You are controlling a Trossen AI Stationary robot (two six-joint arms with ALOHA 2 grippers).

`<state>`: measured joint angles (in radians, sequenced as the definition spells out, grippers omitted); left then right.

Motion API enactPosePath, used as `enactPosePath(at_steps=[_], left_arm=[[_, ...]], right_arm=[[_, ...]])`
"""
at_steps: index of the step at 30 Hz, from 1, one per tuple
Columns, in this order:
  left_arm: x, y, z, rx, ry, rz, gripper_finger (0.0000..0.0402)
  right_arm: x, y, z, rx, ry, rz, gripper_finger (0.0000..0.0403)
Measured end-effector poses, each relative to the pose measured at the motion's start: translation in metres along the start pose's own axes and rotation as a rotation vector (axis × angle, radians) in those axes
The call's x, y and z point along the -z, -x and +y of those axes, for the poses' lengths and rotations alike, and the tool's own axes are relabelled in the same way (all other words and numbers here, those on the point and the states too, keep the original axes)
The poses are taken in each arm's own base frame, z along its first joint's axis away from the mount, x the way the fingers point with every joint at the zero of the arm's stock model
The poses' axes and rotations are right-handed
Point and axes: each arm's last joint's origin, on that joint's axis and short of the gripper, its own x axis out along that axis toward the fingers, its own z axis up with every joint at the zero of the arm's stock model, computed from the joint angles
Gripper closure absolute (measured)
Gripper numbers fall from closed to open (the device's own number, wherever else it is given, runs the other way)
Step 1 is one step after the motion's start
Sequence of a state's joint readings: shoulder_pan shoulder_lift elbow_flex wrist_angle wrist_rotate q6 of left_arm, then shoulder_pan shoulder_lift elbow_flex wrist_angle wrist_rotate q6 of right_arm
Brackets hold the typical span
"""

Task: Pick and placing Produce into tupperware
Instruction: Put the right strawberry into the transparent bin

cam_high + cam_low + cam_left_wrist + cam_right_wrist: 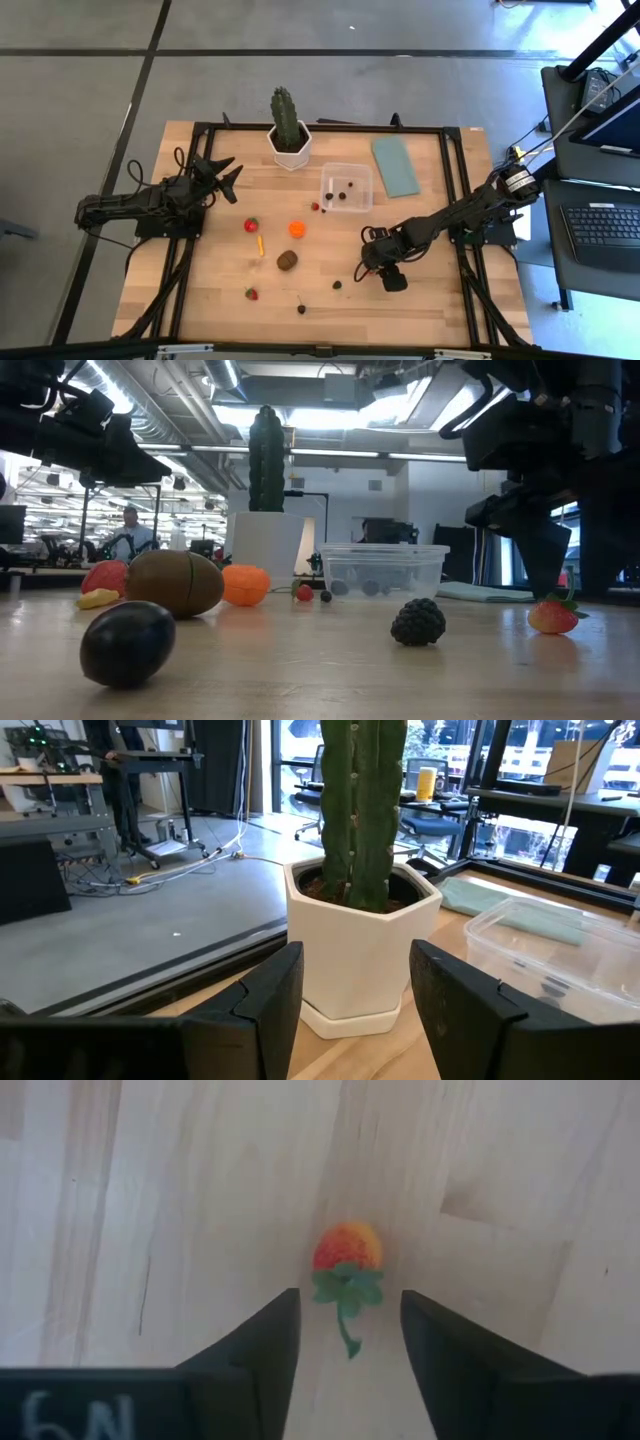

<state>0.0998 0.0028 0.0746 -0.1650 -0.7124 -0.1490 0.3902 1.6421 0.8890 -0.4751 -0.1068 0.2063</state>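
Note:
My right gripper is open and points down over the table's near right part. A small red-orange strawberry lies on the wood just ahead of its fingertips, its green stem reaching between them without touching; it also shows in the low view. The clear tupperware stands on the table with dark berries inside. More produce lies loose: an orange ball, a brown oval, a yellow stick, strawberries and dark berries. My left gripper waits open, facing the cactus pot.
The tall green cactus in its white hexagonal pot stands at the far edge, left of the tupperware. A flat blue-grey cloth lies to the right of the tupperware. A black frame runs around the table edges. Bare wood lies along the near edge.

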Motion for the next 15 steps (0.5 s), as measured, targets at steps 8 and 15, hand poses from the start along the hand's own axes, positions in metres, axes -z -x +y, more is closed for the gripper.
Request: enactPosePath(at_steps=[8, 15], left_arm=[[0.0, 0.0, 0.0, 0.0, 0.0, 0.0, 0.0225], [0.0, 0.0, 0.0, 0.0, 0.0, 0.0, 0.0225]], right_arm=[[0.0007, 0.0, -0.0002, 0.001, 0.0, 0.008, 0.0304], [0.0018, 0.0, -0.0004, 0.003, -0.013, 0.019, 0.0345]])
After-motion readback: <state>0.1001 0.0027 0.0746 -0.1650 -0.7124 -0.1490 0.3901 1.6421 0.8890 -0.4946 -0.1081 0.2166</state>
